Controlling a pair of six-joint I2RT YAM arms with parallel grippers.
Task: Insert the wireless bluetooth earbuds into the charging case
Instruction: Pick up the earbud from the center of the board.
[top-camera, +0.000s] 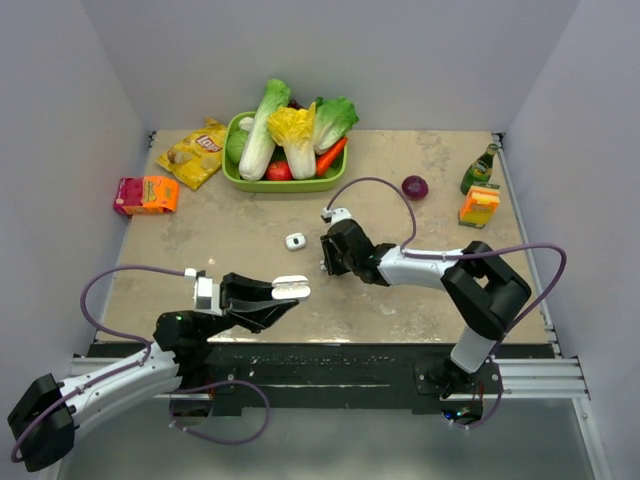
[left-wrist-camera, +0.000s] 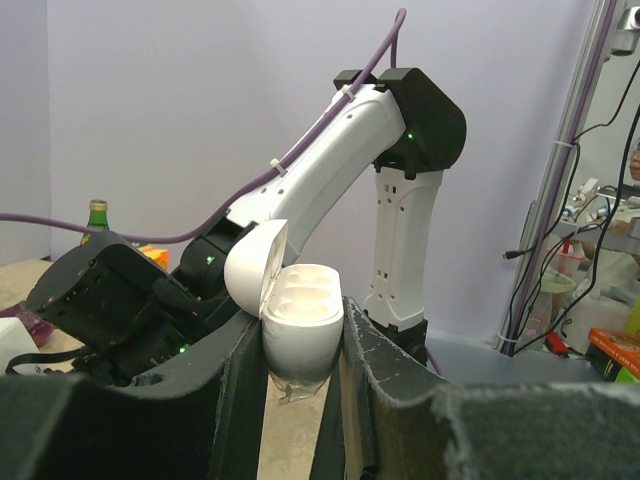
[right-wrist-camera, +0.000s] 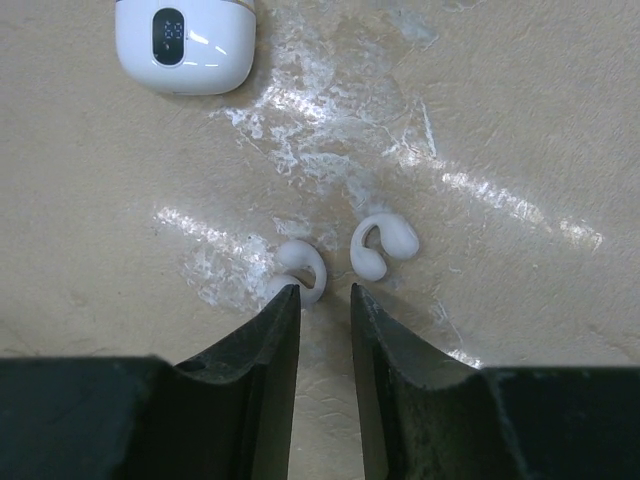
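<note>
The charging case (left-wrist-camera: 300, 335) is white, with its lid (left-wrist-camera: 255, 268) hinged open and two empty wells showing. My left gripper (left-wrist-camera: 302, 318) is shut on its body and holds it upright above the table's front left (top-camera: 290, 289). Two small white hooked earbuds lie on the table in the right wrist view, one (right-wrist-camera: 308, 268) on the left and one (right-wrist-camera: 385, 246) on the right. My right gripper (right-wrist-camera: 325, 292) hovers just short of them, open a little with nothing between its fingers. Its left fingertip (right-wrist-camera: 288, 300) overlaps the left earbud's end. In the top view an earbud shows just left of the right gripper's fingers.
A second white pebble-shaped case with a dark display (right-wrist-camera: 185, 42) lies beyond the earbuds (top-camera: 295, 241). At the back stand a green tray (top-camera: 236, 172) of vegetables, a chips bag (top-camera: 195, 152), a red-orange box (top-camera: 146, 194), a purple onion (top-camera: 414, 187), a green bottle (top-camera: 480, 168) and an orange carton (top-camera: 479, 206).
</note>
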